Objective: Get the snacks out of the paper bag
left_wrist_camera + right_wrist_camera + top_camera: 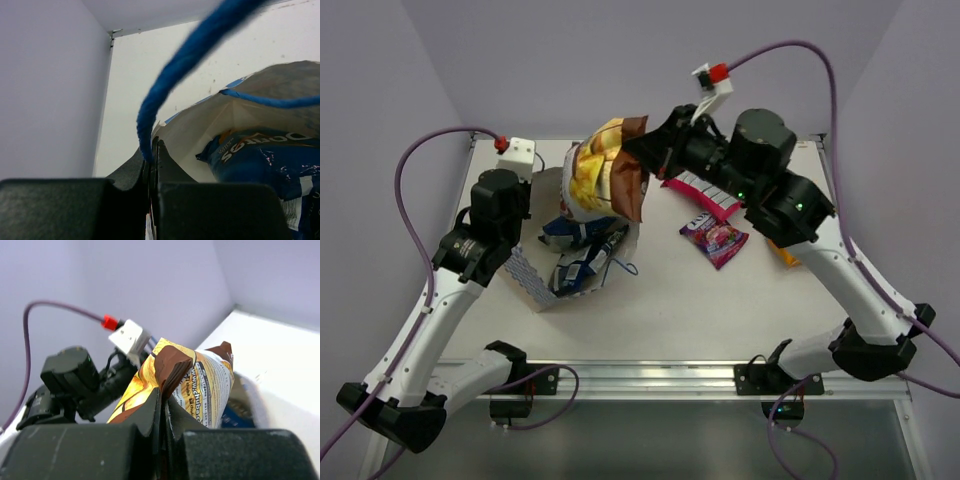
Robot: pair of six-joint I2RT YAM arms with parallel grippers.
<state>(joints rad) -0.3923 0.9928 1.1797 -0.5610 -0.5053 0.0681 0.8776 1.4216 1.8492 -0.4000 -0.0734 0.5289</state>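
A white table (670, 320) carries a cream-white paper bag with blue print (545, 285), open at nine o'clock, with a blue "Doritos" packet (260, 150) inside. The right gripper (162, 395) pinches a brown-and-yellow chips packet (200, 385), printed with a "www" address, raised over the bag's mouth. The left gripper (151, 150) is clamped on the bag's blue string handle (190, 55). A pink-white striped packet (705, 195) and a small magenta candy packet (715, 238) lie at three o'clock.

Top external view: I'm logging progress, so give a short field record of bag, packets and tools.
bag: cream-white paper bag with blue print, mouth open
left tool: shut on bag's blue string handle
right tool: shut on yellow-brown glossy chip packet, held above bag
inside bag: blue Doritos packet
outside bag: pink-white striped packet, magenta candy packet
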